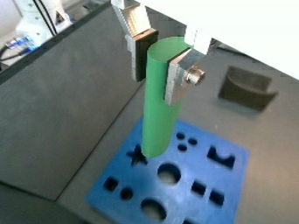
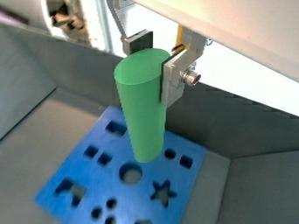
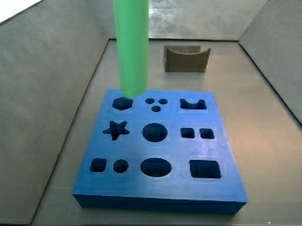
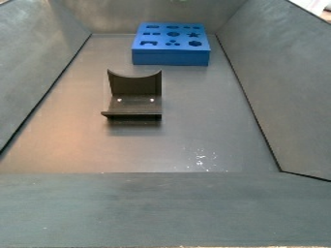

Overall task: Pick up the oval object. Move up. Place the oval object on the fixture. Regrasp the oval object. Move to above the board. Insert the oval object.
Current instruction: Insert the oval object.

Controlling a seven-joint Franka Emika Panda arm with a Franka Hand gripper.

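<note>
The oval object (image 1: 158, 114) is a long bright-green peg, held upright by its top end. My gripper (image 1: 160, 68) is shut on it, one dark pad on each side, as both wrist views show (image 2: 158, 63). The peg (image 2: 142, 114) hangs over the blue board (image 1: 222, 188), which has many shaped holes (image 2: 82, 175). In a side view the peg's (image 3: 131, 44) lower end is over the board's (image 3: 130, 150) far-left corner, near the hexagon hole; the gripper itself is out of that frame. The dark fixture (image 3: 185, 58) stands apart from the board on the floor (image 4: 134, 97).
Sloping grey walls (image 3: 59, 97) enclose the floor on all sides. The fixture (image 1: 249, 87) stands between the board (image 4: 171, 53) and the near wall in a side view. Cables and equipment (image 1: 24, 39) lie outside the enclosure.
</note>
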